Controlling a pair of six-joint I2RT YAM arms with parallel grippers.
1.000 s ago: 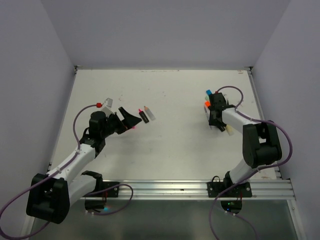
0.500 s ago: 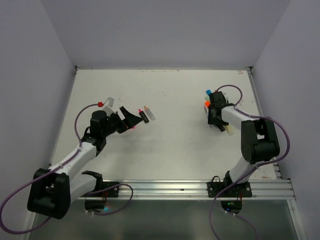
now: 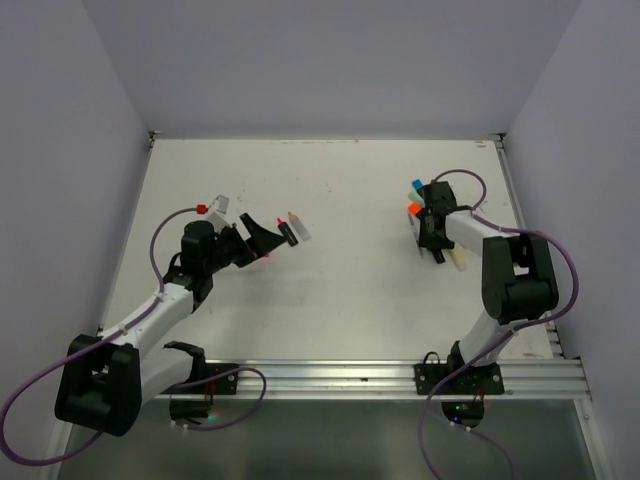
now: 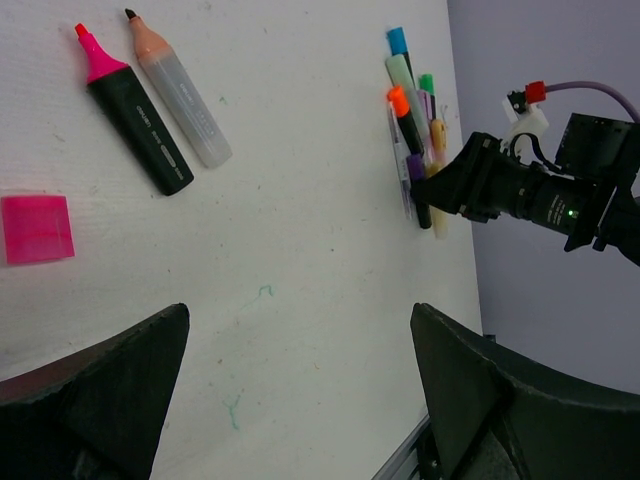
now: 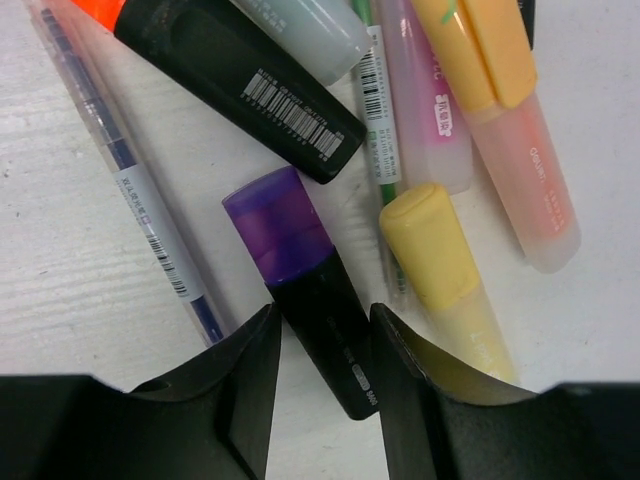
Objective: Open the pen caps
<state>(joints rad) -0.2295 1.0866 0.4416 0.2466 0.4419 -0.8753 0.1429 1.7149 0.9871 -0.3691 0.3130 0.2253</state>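
Note:
My right gripper (image 3: 432,236) is down in the pile of pens at the table's right. Its jaws (image 5: 322,315) are closing on the black body of a highlighter (image 5: 335,330) that lies flat, just below its purple cap (image 5: 278,225). Around it lie a yellow cap (image 5: 430,245), an orange cap (image 3: 413,208) and a blue cap (image 3: 414,186), all on their pens. My left gripper (image 4: 298,315) hangs wide open and empty over the left of the table. A loose pink cap (image 4: 37,228) lies near it, beside an uncapped pink highlighter (image 4: 135,125) and an uncapped peach-tipped pen (image 4: 180,95).
A thin blue-ink pen (image 5: 130,180) and a green-capped pen (image 4: 426,83) lie in the same pile. Grey walls enclose three sides, and a metal rail (image 3: 380,375) runs along the near edge.
The right wrist has shifted slightly toward the far end of the pile and its elbow has swung inward. The left arm has stayed where it was, jaws open.

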